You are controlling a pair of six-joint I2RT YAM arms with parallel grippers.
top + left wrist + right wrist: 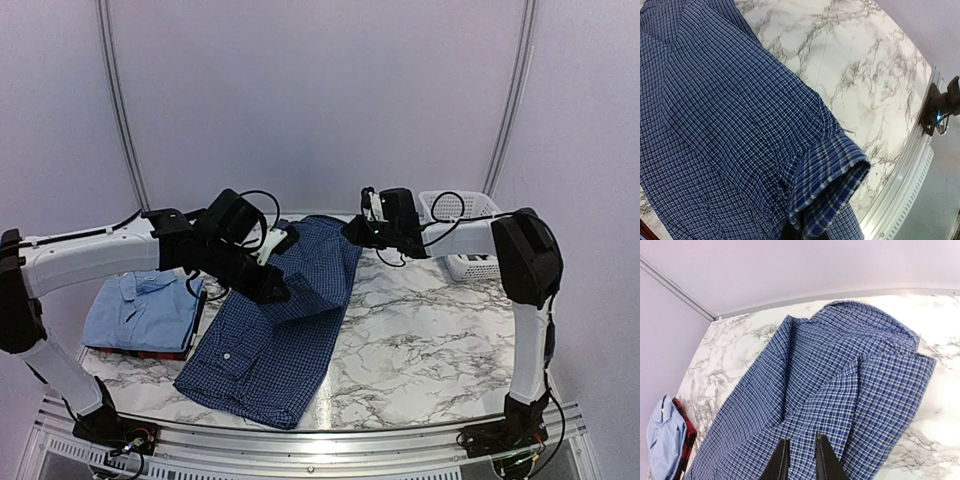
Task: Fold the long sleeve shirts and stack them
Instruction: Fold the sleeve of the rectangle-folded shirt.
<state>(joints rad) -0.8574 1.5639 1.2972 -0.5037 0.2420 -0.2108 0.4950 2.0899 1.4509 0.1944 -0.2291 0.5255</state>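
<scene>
The navy fine-check shirt (270, 340) lies lengthwise on the marble table (420, 340), its right side folded over. My left gripper (275, 287) is shut on the shirt's sleeve cuff (832, 185) and holds it raised over the shirt body; its dark fingers (790, 232) barely show under the cloth. My right gripper (350, 232) hovers over the shirt's upper right part (850, 375), jaws a narrow gap apart and holding nothing (801, 452). The folded light blue shirt (140, 305) lies on the dark red one (150, 352) at the left. The black-and-white checked shirt is out of view.
A white lattice basket (462, 232) stands at the back right behind the right arm. Bare marble lies right of the navy shirt. The table's metal front rail (320, 445) runs along the near edge. The folded stack also shows in the right wrist view (662, 435).
</scene>
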